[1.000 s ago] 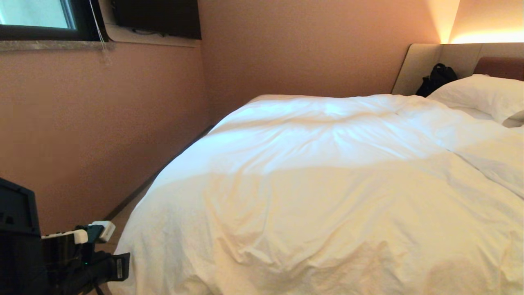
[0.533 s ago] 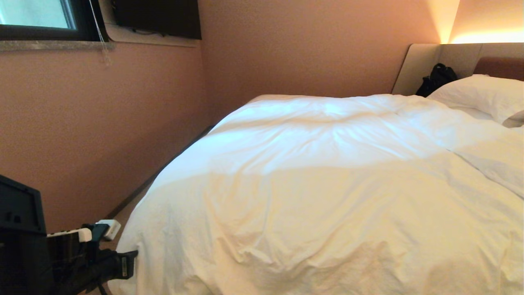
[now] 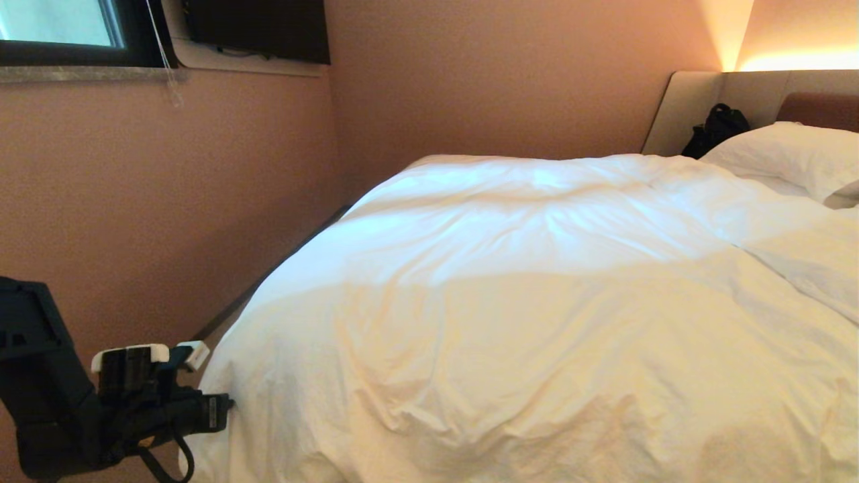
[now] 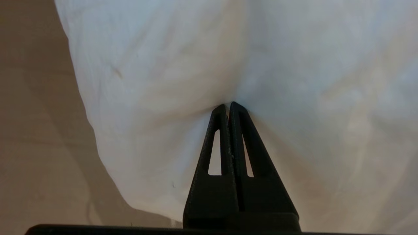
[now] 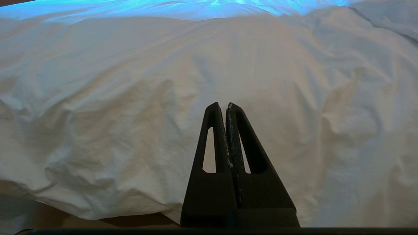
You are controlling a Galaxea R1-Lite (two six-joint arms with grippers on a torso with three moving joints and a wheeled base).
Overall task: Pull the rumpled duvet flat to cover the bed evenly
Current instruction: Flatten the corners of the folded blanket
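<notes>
As the left arm shifts a little from its pose of a second ago, the left gripper (image 3: 225, 404) now sits at the near-left corner of the bed (image 3: 691, 107), its tips against the hanging side of the thick, puffy white duvet in creased cotton (image 3: 537, 315). In the left wrist view the black claw (image 4: 228, 106) is pressed together with folds of cloth radiating from its tips; it is pressing into the duvet, holding nothing. The duvet itself has barely shifted: it covers the bed from the foot up to the plump white pillow (image 3: 785, 157), rumpled near the front edge.

Judgement: with nothing in the jaws, this is not yet a pull on this corner.

The right gripper (image 5: 225, 106), jaws together and empty, hangs clear of the duvet's near edge.

A small pale sticker on the left wrist (image 3: 213, 416) is unreadable. No other writing or brand seen.
</notes>
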